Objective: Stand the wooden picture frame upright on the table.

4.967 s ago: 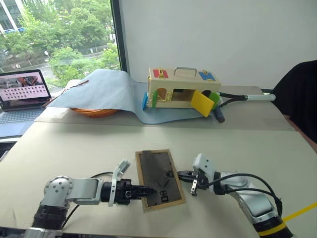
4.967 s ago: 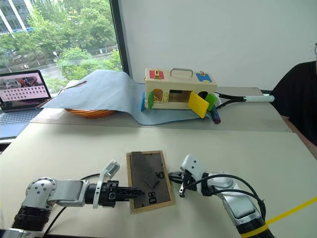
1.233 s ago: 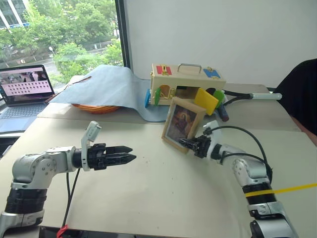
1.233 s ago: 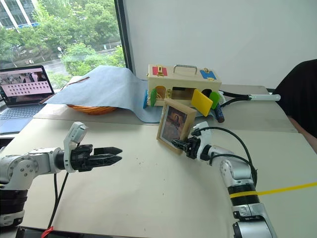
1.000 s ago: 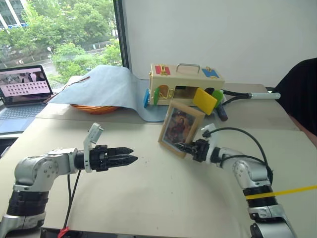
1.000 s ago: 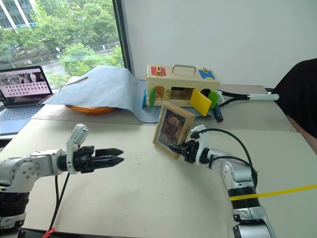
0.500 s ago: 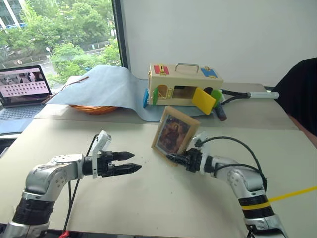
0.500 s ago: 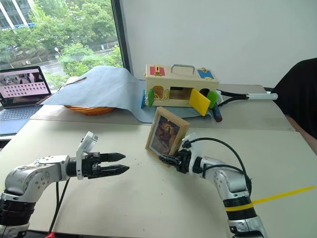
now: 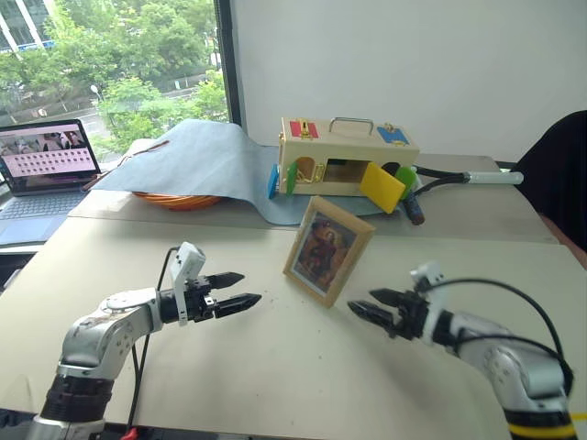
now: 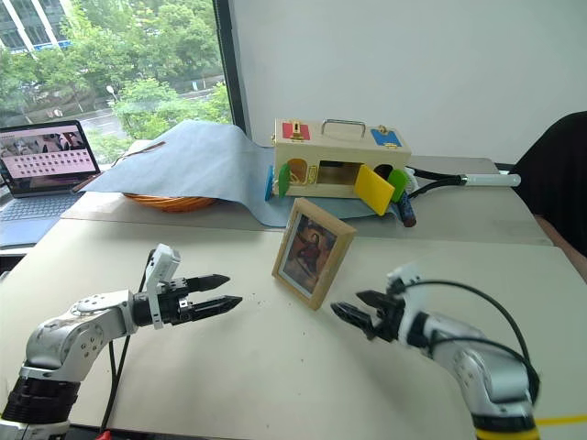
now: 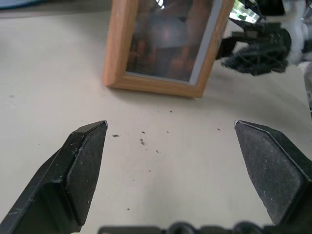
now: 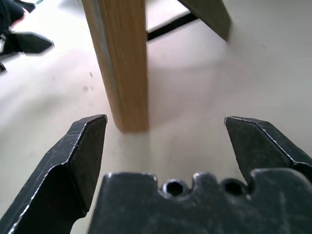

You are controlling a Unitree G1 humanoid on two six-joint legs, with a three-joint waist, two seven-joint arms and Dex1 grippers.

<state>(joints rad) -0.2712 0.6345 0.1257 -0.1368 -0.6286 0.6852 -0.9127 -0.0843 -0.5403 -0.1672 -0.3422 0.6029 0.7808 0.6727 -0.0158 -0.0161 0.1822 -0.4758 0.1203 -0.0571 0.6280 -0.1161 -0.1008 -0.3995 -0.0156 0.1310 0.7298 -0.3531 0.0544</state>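
Observation:
The wooden picture frame (image 9: 328, 249) stands upright on the beige table (image 9: 275, 385), leaning back slightly, with its reddish-brown portrait facing me. Nothing holds it. My right gripper (image 9: 360, 302) is open and empty, just to the near right of the frame and apart from it. The right wrist view has the frame's light-wood side edge (image 12: 124, 63) and its dark stand flap (image 12: 207, 14) ahead of the spread fingers. My left gripper (image 9: 246, 288) is open and empty to the frame's left, pointing at it. In the left wrist view the frame (image 11: 165, 44) stands beyond the open fingers.
A wooden box with coloured flaps (image 9: 347, 165) sits behind the frame on a blue-grey cloth (image 9: 193, 160), which drapes over an orange basket (image 9: 179, 200). A laptop (image 9: 46, 160) is at the far left. A person in dark clothing (image 9: 564, 174) is at the right edge.
My right gripper has opened, let go of the frame and drawn back toward the near right. The frame stays standing by itself. The left gripper has opened wider and turned a lot.

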